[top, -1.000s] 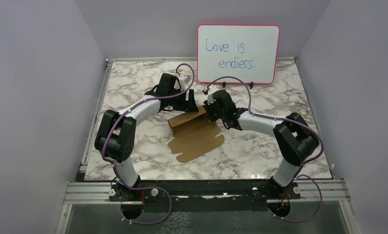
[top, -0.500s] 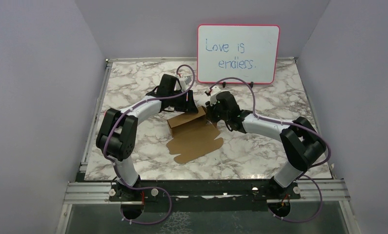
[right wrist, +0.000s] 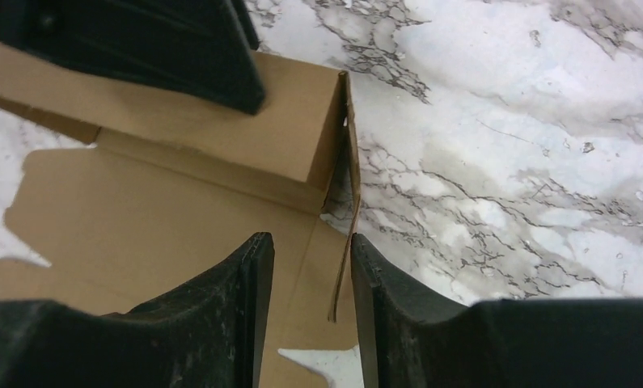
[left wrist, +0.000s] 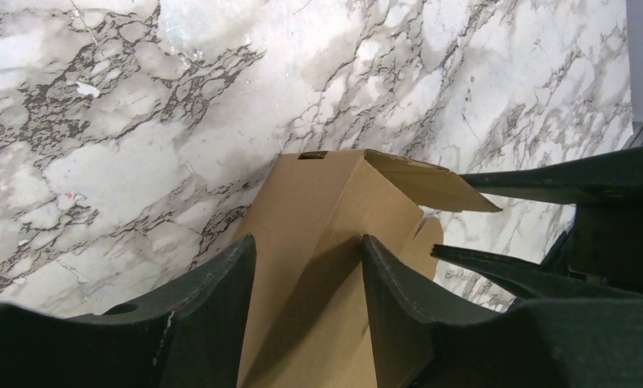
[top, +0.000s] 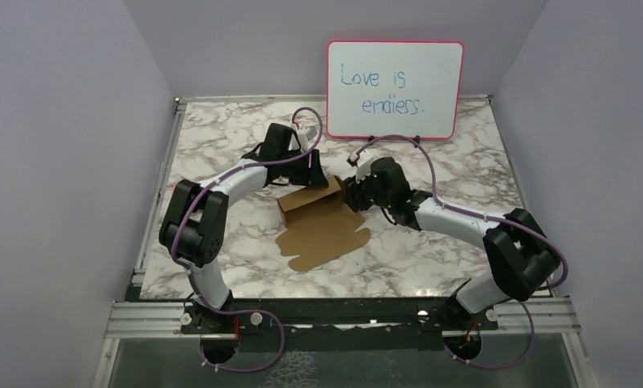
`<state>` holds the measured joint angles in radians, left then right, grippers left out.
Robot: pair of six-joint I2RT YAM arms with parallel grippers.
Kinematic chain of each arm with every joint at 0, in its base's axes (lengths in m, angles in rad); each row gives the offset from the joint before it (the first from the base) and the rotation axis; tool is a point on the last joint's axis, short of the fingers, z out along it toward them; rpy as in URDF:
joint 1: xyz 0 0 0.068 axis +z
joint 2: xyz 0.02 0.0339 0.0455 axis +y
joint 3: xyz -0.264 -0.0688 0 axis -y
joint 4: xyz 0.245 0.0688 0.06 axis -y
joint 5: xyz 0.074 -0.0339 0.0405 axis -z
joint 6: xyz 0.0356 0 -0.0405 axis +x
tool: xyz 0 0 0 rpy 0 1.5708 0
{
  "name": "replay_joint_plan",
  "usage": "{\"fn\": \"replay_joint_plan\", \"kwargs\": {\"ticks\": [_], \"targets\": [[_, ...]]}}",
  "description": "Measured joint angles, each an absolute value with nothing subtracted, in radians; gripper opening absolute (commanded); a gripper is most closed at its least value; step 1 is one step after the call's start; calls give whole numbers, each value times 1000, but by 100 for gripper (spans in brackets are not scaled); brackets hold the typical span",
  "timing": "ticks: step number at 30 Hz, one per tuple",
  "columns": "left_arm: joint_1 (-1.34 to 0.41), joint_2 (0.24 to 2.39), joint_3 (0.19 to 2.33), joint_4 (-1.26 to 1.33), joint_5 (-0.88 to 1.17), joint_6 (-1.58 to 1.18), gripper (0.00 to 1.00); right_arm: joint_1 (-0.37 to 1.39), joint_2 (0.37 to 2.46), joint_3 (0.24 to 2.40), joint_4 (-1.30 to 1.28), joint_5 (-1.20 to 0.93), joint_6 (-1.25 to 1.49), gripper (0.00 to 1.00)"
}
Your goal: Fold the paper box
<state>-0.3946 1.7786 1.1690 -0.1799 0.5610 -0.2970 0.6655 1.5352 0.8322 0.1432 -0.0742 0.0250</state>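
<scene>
Paper box [top: 322, 230] sits mid-way across the marble table [top: 431, 259]: plain brown card, half formed. Nearest part is a flat panel with rounded tabs, lying on the marble. Behind it one long wall is folded up and doubled over. Left gripper [left wrist: 308, 242] straddles that wall from above, fingers pressed onto both faces. At the wall's right end a thin side flap stands upright. Right gripper [right wrist: 306, 242] brackets it with fingers spread, the flap edge just beside one finger, not pinched. Farthest back: pink-framed whiteboard [top: 395, 89], upright.
</scene>
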Motion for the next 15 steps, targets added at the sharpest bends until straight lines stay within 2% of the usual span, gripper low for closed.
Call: {"fn": "replay_joint_plan", "kwargs": {"ticks": [4,10,15], "targets": [[-395,1779,1168,-180,561,-299,52,619,1469,794,160,-158,25,52],[-395,1779,1168,-180,562,-299,53,506,1374,775,216,-220,34,52],[-395,1779,1168,-180,563,-299,53,383,1382,778,242,-233,52,52]]}}
